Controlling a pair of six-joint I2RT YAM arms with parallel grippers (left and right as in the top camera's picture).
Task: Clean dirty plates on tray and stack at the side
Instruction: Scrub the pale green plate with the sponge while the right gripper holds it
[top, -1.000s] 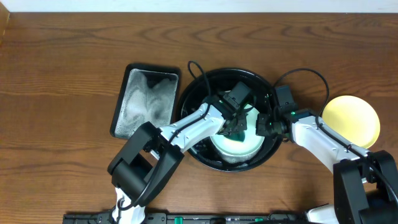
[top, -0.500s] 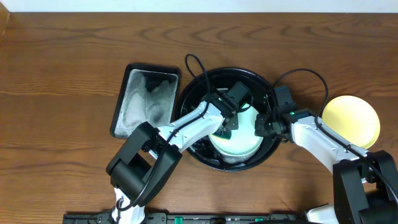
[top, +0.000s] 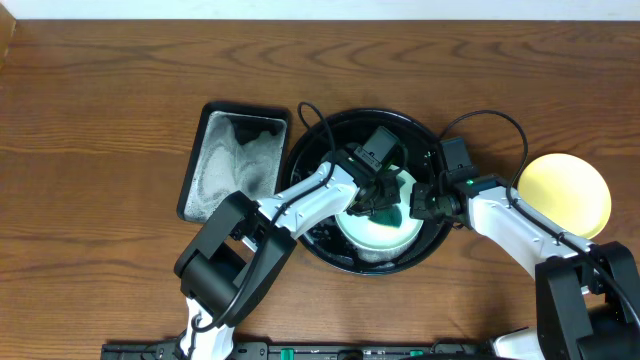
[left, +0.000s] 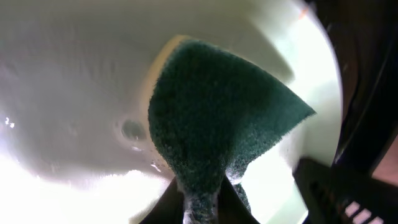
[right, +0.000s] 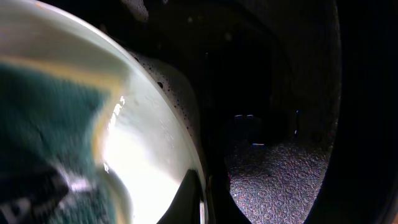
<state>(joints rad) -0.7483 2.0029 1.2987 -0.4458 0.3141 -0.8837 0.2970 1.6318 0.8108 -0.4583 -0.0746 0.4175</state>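
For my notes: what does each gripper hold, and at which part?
Left gripper pinches the green sponge at its lower end; right gripper grips the mint plate by its rim.

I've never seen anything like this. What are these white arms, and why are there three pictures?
Two robot arms work at a wooden table. One picture looks down from above; the other two come from cameras on each wrist. The left end effector pinches a green sponge and presses it on a mint plate inside the round black tray. The right end effector clamps that plate's rim. A yellow plate lies to the right, a foamy sponge tray to the left.
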